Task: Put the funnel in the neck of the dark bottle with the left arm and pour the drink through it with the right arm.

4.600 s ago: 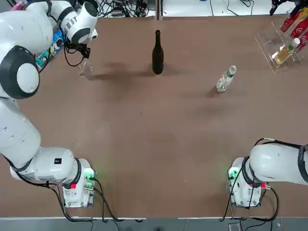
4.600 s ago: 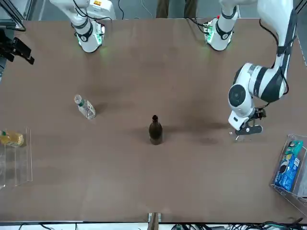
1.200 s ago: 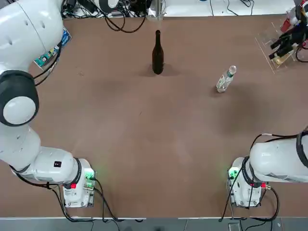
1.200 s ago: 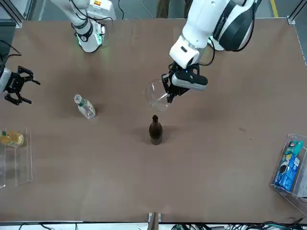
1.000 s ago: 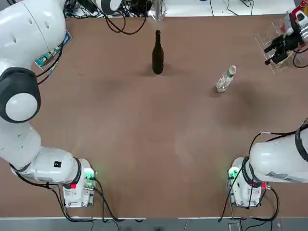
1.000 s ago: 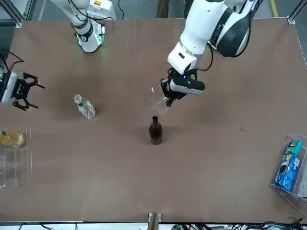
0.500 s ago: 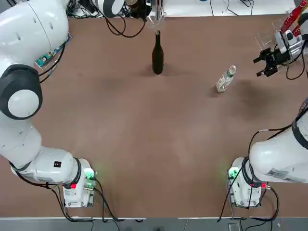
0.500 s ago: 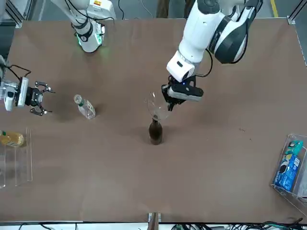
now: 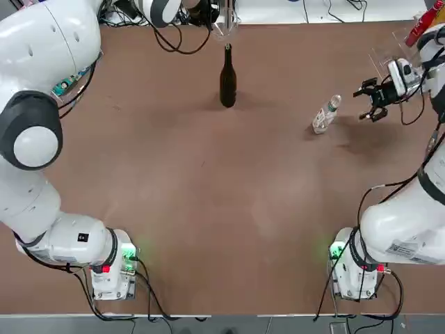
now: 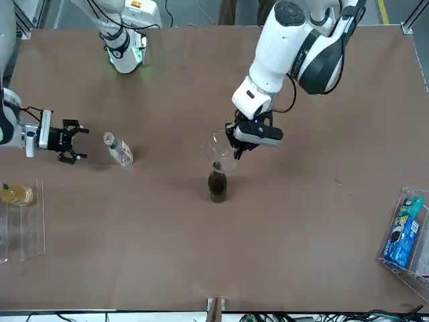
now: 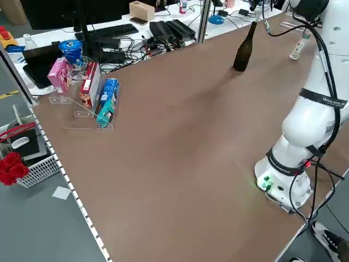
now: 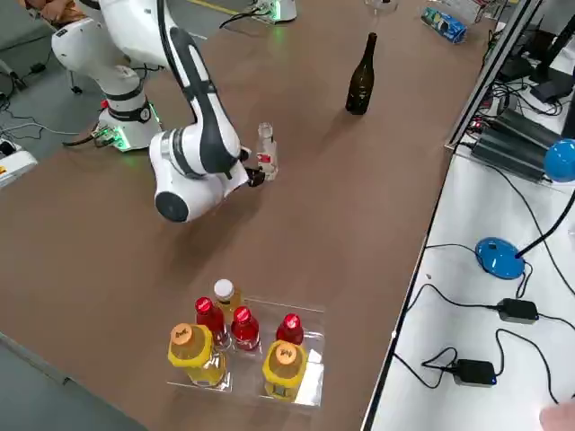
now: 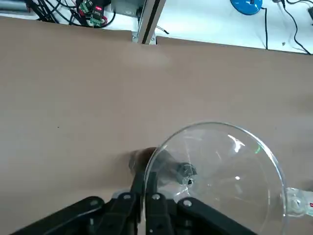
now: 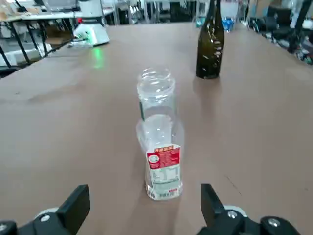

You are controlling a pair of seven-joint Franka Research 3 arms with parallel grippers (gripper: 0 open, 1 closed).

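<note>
The dark bottle stands upright at the table's middle, also seen in the top view. My left gripper is shut on the rim of the clear funnel, holding it directly over the bottle. The funnel has its spout at the bottle's mouth; whether it is inside I cannot tell. The drink, a small clear bottle, stands upright. My right gripper is open, level with the drink and a short way from it, fingers wider than the bottle.
A clear rack of red-capped and yellow bottles sits at my far right corner. A clear holder with a blue packet and boxes stands at the left edge. Cables and desks lie beyond the far edge.
The left gripper brought the funnel across from near the blue packet's holder to the bottle's mouth. The right gripper swung from the rack toward the drink, staying open.
</note>
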